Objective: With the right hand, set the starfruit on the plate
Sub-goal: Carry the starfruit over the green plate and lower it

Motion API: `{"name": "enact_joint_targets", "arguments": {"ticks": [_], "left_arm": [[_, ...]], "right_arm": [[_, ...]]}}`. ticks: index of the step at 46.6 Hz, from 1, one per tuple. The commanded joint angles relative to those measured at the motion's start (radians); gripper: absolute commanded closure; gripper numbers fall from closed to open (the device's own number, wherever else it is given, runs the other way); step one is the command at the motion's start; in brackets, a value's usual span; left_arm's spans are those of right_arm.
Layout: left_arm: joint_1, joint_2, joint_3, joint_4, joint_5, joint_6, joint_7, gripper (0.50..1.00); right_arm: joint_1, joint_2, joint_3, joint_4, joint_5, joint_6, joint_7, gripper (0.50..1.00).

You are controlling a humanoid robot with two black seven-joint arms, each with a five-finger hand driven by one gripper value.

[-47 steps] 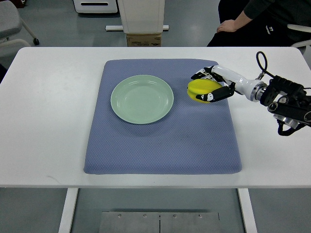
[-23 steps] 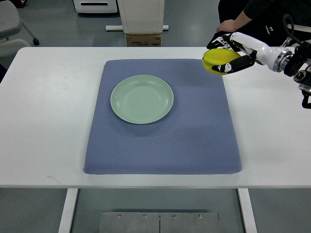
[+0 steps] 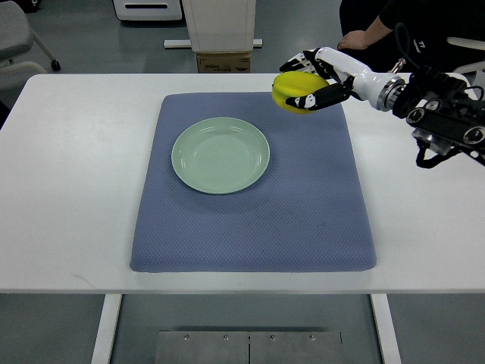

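My right hand (image 3: 309, 82) comes in from the right edge and is shut on a yellow starfruit (image 3: 295, 91). It holds the fruit in the air above the far right part of the blue mat (image 3: 254, 220). A pale green plate (image 3: 220, 155) lies empty on the mat, to the left of and nearer than the fruit. The left arm does not show.
The mat lies on a white table (image 3: 68, 189). A person sits beyond the far right edge, with a hand (image 3: 354, 39) on the knee. A cardboard box (image 3: 223, 61) and a white stand are behind the table.
My right hand lifted the starfruit off the mat, rose up and back, and has now swung left toward the plate.
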Motion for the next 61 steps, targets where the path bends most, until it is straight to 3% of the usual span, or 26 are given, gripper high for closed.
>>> {"name": "enact_joint_targets", "arguments": {"ticks": [1,18,47,49,50,57,61], "left_arm": [[0.000,0.000,0.000,0.000,0.000,0.000,0.000,0.500],[0.000,0.000,0.000,0.000,0.000,0.000,0.000,0.500],[0.001,0.000,0.000,0.000,0.000,0.000,0.000,0.500],[0.001,0.000,0.000,0.000,0.000,0.000,0.000,0.500],[0.000,0.000,0.000,0.000,0.001,0.000,0.000,0.500],[0.001,0.000,0.000,0.000,0.000,0.000,0.000,0.500],[0.001,0.000,0.000,0.000,0.000,0.000,0.000,0.500]], "right_arm": [[0.000,0.058,0.000,-0.032,0.008,0.000,-0.002,1.000],[-0.006,0.232,-0.002,-0.137,0.008,0.012,-0.011,1.000],[-0.109,0.270,0.032,-0.180,0.008,-0.003,-0.025,1.000],[-0.110,0.270,0.041,-0.181,0.014,-0.006,-0.025,0.871],[-0.112,0.270,0.046,-0.181,0.017,-0.006,-0.027,0.831],[-0.124,0.270,0.053,-0.190,0.023,-0.008,-0.043,0.745],[-0.127,0.270,0.056,-0.190,0.023,-0.017,-0.043,0.595]]}}
